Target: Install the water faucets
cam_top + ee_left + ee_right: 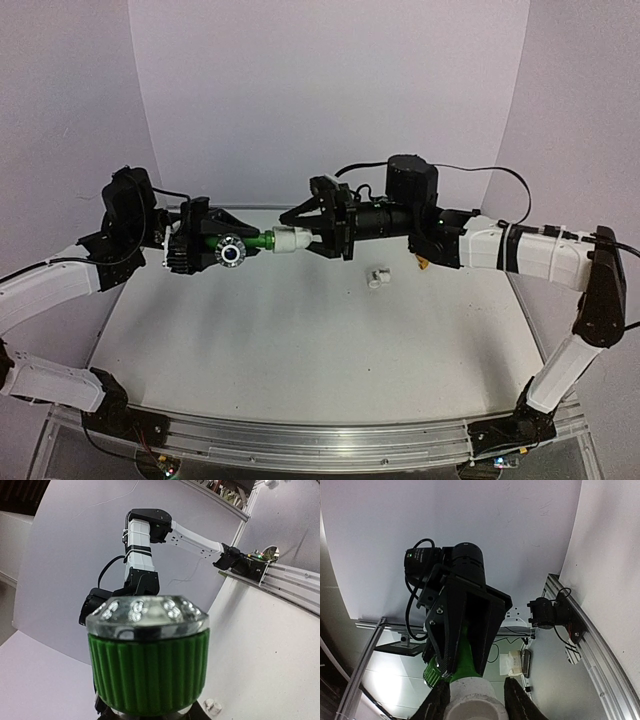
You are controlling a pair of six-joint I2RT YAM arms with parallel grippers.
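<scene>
Two robot arms meet in mid-air above a table. The left gripper is clamped around the green faucet, its knob facing the overhead camera. The right gripper pinches a white pipe fitting between its fingers. The two parts are held end to end, apparently so the faucet's stem can seat in the fitting. A second white fitting lies on the table nearby.
</scene>
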